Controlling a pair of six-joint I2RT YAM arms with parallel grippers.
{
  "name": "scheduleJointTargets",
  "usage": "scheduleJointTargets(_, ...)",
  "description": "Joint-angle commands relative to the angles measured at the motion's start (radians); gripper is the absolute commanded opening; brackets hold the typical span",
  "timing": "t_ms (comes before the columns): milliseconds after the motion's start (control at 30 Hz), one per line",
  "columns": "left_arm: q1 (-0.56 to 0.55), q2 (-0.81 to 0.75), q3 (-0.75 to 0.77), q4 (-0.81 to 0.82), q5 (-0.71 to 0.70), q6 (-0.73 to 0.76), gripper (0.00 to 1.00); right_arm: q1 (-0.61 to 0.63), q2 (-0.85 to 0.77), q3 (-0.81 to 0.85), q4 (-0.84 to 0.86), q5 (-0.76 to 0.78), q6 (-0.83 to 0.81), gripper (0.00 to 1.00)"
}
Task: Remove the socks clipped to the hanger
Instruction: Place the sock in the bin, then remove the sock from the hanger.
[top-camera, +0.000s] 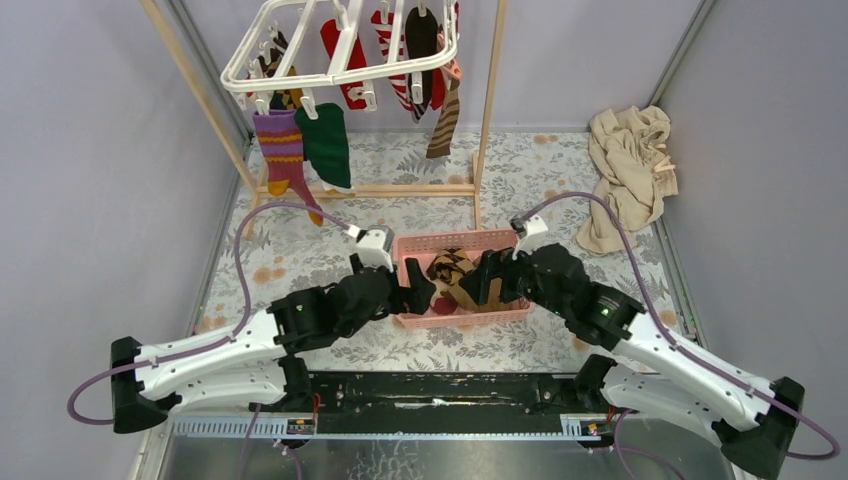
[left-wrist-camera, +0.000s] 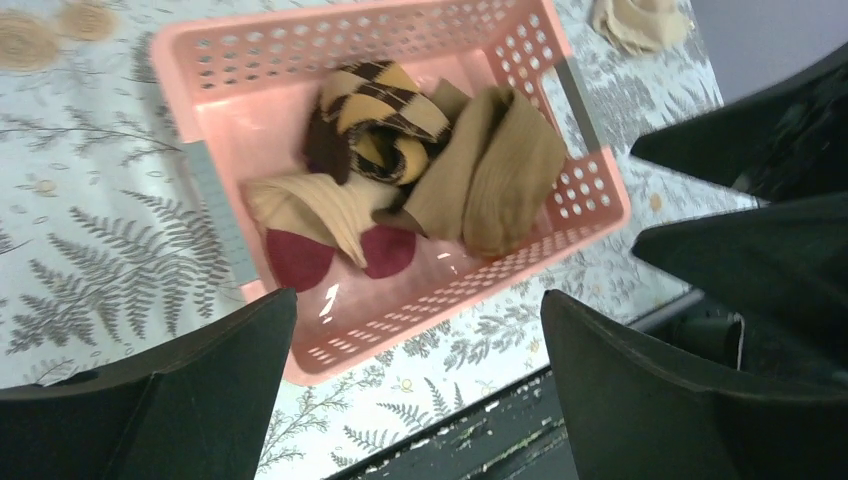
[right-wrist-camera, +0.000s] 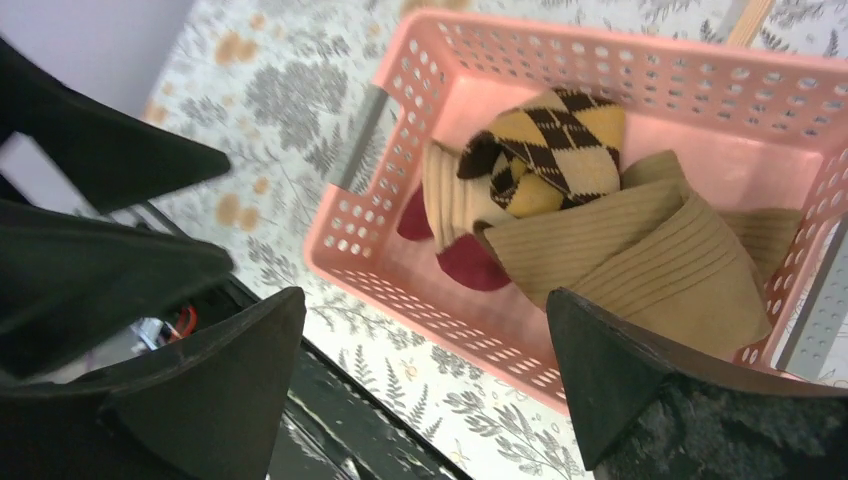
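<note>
Progress partial: few socks (left-wrist-camera: 440, 170) already in pink basket (left-wrist-camera: 350, 40); many clipped socks (top-camera: 300, 145) remain on hanger (top-camera: 242, 48), far side of worktop (top-camera: 560, 180). Left pincer (left-wrist-camera: 415, 330), right pincer (right-wrist-camera: 425, 320) both spread wide, empty, over basket.

Your left arm (top-camera: 215, 362) and right arm (top-camera: 690, 365) wore white shells with black joints and bases; purple cables (top-camera: 238, 270) looped along each, and the fingers (left-wrist-camera: 170, 400) were matte black wedges.
</note>
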Motion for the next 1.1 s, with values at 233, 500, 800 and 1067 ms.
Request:
scheduleJointTargets(233,0.005,-0.129,-0.031,-0.191,-0.254,-0.178,0.98,-0.006,0.279,0.209,0.135,-0.046,-0.128,0.97)
scheduleJointTargets(500,0.005,-0.25,-0.057,-0.292,-0.234,-0.244,0.99,-0.077,0.586,0.479,0.289,-0.181,-0.176,0.93)
scheduleJointTargets(800,0.005,-0.313,-0.036,-0.309,-0.26,-0.226,0.99,-0.142,0.933,0.601,0.744,-0.547,-0.084,0.84)
scheduleJointTargets(1067,0.004,-0.352,0.0,-0.373,-0.263,-0.234,0.99,-0.14,1.076,0.652,0.947,-0.569,0.031,0.82)
